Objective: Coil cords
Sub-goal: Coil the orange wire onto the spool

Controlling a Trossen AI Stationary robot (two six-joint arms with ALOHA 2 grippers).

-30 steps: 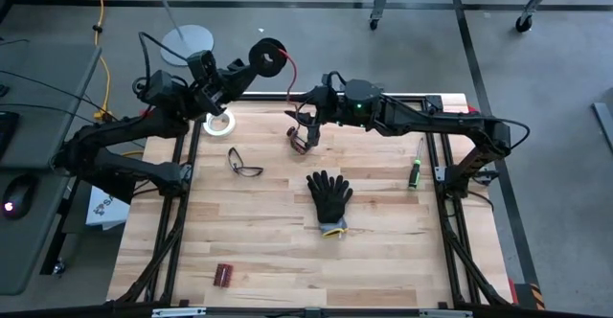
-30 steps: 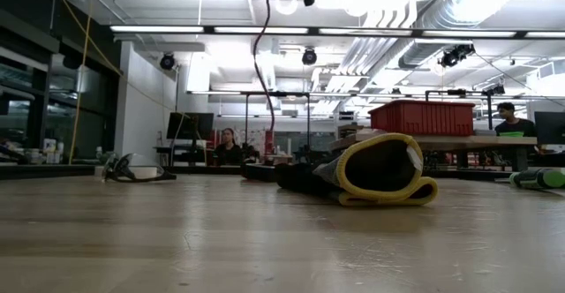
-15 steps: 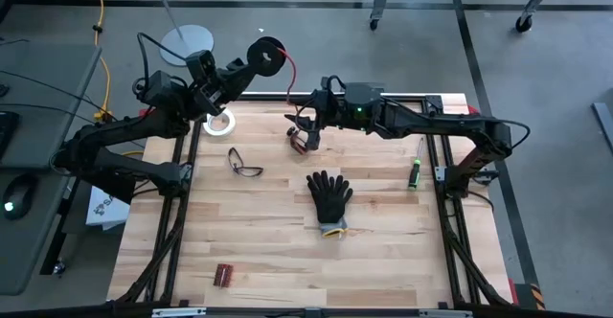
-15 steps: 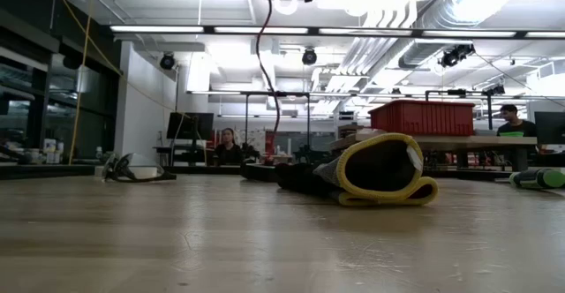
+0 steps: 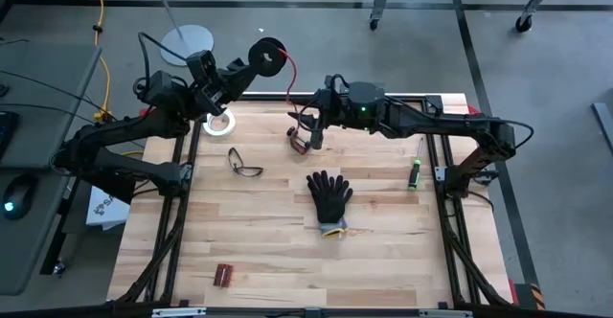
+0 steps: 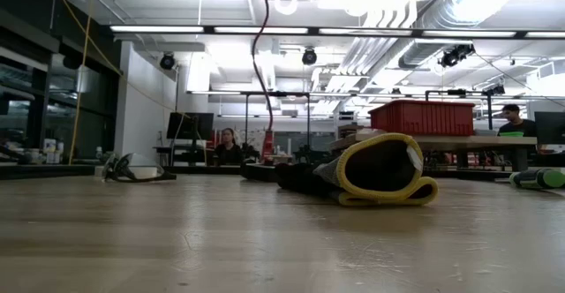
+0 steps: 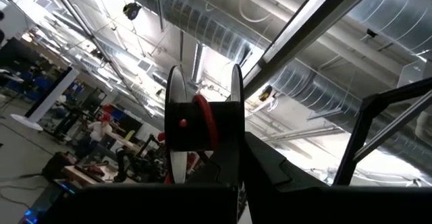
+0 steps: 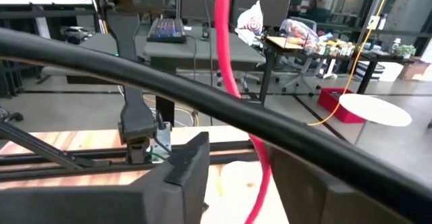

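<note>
Where held aloft, round black spool (image 5: 267, 57), thin red cord (image 5: 291, 77).

cord (image 5: 290, 77): showing thin and red
spool (image 5: 267, 56): showing black
glove (image 5: 329, 195): showing black, with a yellow-edged cuff
screwdriver (image 5: 416, 171): showing a green handle
tape ring (image 5: 219, 123): showing white
table (image 5: 268, 232): showing pale wood planks
bin (image 6: 422, 117): showing red

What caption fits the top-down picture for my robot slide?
Left gripper holds up a black spool; its red cord hangs to the right gripper.
</note>
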